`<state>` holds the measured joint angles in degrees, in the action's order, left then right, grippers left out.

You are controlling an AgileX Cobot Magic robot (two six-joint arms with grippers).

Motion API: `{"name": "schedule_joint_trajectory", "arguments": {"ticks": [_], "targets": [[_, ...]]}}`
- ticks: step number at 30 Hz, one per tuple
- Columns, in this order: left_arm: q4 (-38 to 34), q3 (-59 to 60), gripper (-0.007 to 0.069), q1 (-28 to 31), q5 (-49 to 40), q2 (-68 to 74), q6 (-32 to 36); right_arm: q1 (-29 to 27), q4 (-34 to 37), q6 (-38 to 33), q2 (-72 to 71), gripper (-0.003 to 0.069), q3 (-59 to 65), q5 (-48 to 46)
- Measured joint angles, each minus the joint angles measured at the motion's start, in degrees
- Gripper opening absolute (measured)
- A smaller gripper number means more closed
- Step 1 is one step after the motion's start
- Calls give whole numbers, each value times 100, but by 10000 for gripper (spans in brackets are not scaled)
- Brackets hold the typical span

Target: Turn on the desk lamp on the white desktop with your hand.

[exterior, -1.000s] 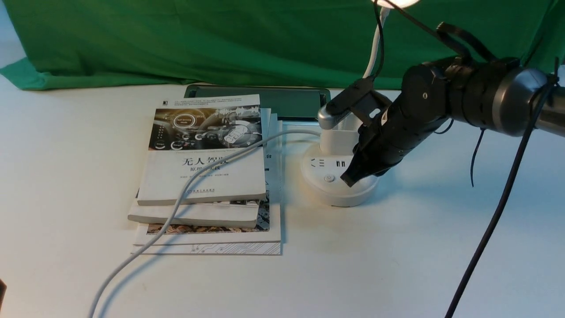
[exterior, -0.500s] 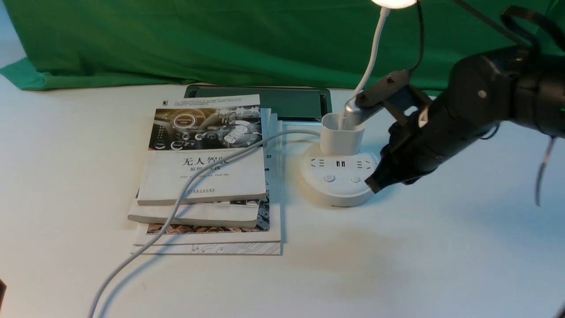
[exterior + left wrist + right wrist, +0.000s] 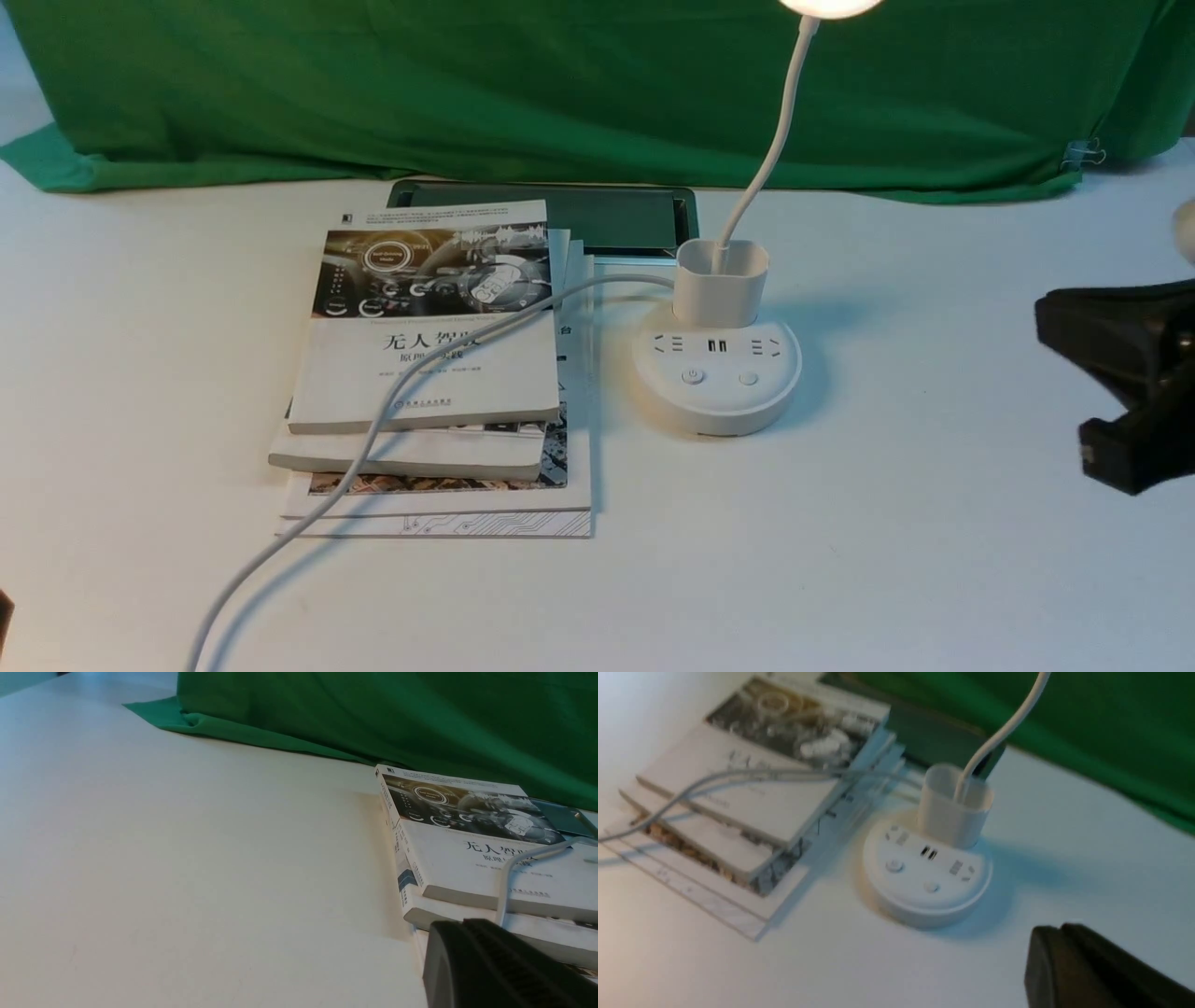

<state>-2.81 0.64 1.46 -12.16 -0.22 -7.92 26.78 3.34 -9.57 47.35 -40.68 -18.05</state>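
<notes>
**Right gripper drawing away, lamp shining**

Since the earlier frame, the right gripper point(image 3: 1088, 392) is pulling back from the lamp base to the right edge.

Front view: the desk lamp point(image 3: 717, 373) is standing on the white desktop point(image 3: 934, 523), just right of the books point(image 3: 429, 373). Its head is glowing, so the task is probably done. The base is lying to the left of this nearer gripper.

Left wrist view: the left gripper point(image 3: 490, 966) is showing only one finger, and it is shut on nothing.

Right wrist view: the buttons are facing the near side. The right jaws are almost shut.
</notes>
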Motion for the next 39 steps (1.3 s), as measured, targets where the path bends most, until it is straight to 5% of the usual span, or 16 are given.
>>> {"name": "schedule_joint_trajectory", "arguments": {"ticks": [12, 17, 23, 30, 39], "targets": [[0, 0, 21, 0, 0, 0, 0, 0, -51, -45, -1517, 86, 1172, 620], [0, 0, 21, 0, 0, 0, 0, -32, -51, -45, -2065, 98, 2208, 1966], [0, 0, 21, 0, 0, 0, 0, -947, -45, 206, -3064, 120, 3605, 2917], [0, 0, 21, 0, 0, 0, 0, -2463, -427, 1033, -4178, 140, 4093, 2278], [0, 0, 21, 0, 0, 0, 0, -2736, -526, 1344, -4711, 165, 4130, 781]]}}
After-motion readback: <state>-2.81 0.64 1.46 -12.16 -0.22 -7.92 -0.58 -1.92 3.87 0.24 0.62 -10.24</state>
